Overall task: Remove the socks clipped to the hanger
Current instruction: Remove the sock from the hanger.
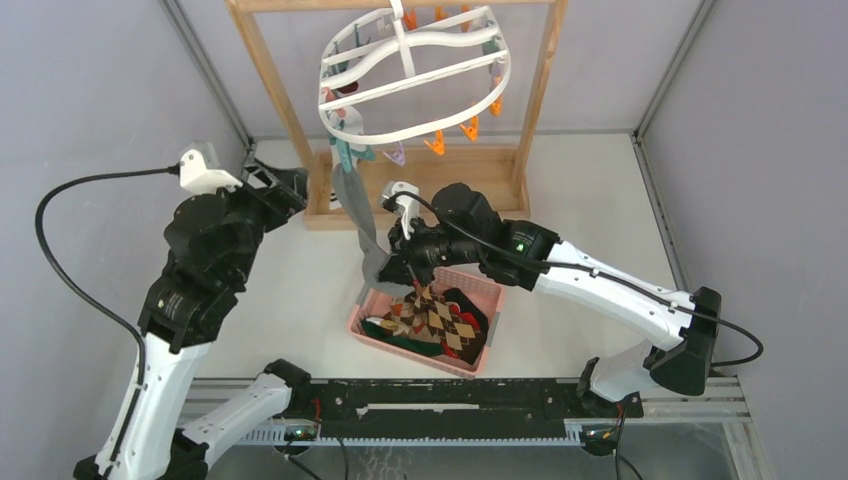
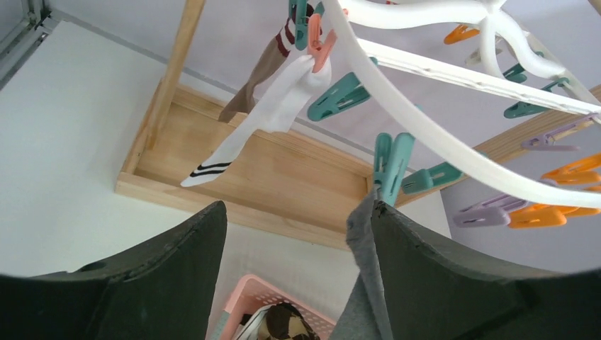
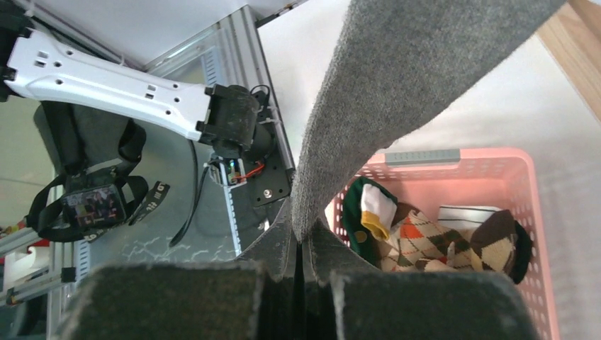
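The right pincer [image 3: 303,244] squeezed the grey sock [image 3: 397,85], stretched tight from a teal clip [image 2: 393,166] on the hanger [image 2: 453,69] by the far edge of the table [image 1: 600,190], likely to tug it free. The left pincer [image 2: 294,212] gaped empty.

Our left arm [image 1: 200,270] bends upward, and the left gripper [image 1: 288,188] holds its fingers wide apart. Our right arm [image 1: 600,285] reaches forward-left, with the right gripper [image 3: 301,241] pinched tight on a grey sock [image 3: 397,92].
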Motion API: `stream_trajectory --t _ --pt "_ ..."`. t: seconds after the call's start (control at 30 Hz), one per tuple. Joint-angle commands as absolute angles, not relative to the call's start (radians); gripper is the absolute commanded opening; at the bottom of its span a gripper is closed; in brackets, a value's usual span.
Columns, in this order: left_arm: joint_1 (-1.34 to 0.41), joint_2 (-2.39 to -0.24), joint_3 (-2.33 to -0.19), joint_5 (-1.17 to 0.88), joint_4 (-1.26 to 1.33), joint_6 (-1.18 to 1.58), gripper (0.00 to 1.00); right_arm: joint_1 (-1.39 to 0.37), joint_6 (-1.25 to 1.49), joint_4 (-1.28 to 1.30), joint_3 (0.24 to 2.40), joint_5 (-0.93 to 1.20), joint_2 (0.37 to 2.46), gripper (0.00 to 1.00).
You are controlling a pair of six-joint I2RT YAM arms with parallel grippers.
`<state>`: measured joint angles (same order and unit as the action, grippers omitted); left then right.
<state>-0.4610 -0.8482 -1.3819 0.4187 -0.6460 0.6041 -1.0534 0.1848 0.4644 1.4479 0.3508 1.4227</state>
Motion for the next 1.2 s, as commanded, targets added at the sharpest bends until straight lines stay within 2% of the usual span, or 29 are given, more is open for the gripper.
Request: stream_trajectory --t 0.0,0.17,0.4,0.63,0.9,1.17 --pt "-0.432 -0.811 -1.311 0.377 -0.6 0.612 0.78 -1.066 0.189 0.408 1.483 0.427 1.404 0.0" --pt "-0.413 -0.813 -1.258 0.291 -0.469 0.609 0.77 -1.075 0.201 0.433 1.462 0.438 1.386 0.0" --pt "-0.403 -0.851 -1.288 0.253 -0.457 0.607 0.75 -0.997 0.246 0.424 1.366 0.41 1.274 0.0" --pt "-0.402 -0.845 -1.289 0.242 -0.461 0.61 0.73 -0.752 0.296 0.394 1.287 0.477 1.183 0.0" --pt "-0.402 -0.835 -1.293 0.239 -0.482 0.616 0.73 -0.475 0.33 0.347 1.279 0.584 1.188 0.0" --pt "-0.402 -0.837 -1.305 0.226 -0.499 0.621 0.73 -0.303 0.396 0.26 1.284 0.601 1.226 0.0"
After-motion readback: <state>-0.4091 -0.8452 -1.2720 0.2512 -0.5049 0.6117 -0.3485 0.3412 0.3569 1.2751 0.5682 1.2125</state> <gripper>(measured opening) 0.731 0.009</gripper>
